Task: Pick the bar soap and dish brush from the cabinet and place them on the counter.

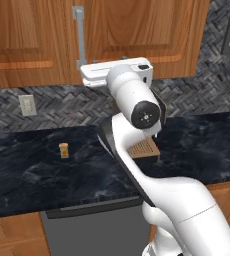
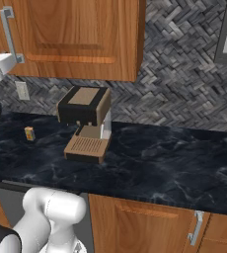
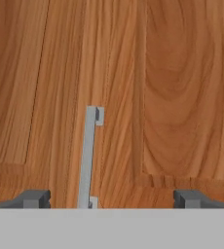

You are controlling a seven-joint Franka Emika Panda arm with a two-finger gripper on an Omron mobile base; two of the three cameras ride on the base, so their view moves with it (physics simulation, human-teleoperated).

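While my pincer (image 3: 111, 198) sits wide open with nothing in it, the two fingertips (image 3: 33, 198) frame the bottom of the hand view and the grey bar handle (image 3: 88, 155) of the cabinet (image 3: 182, 87) stands upright between them, a bit left of centre. So I'm lined up on the door but not touching it as far as I can tell. Door's shut, which means the bar soap and dish brush are presumably behind it; can't say where exactly. Further out, from the base cameras, my hand is up against the cabinet's lower edge by that handle (image 1: 80, 35), and below is the counter (image 1: 32, 170) with a tiny orange-yellow block (image 1: 63, 150) and a coffee machine (image 2: 86, 123) against the herringbone backsplash (image 2: 179, 84). What worries me: since the handle isn't centred, closing could catch it with one finger and slip off. Also, pulling the door straight back instead of along its arc could yank me loose, but my elbow is well clear of that coffee machine.
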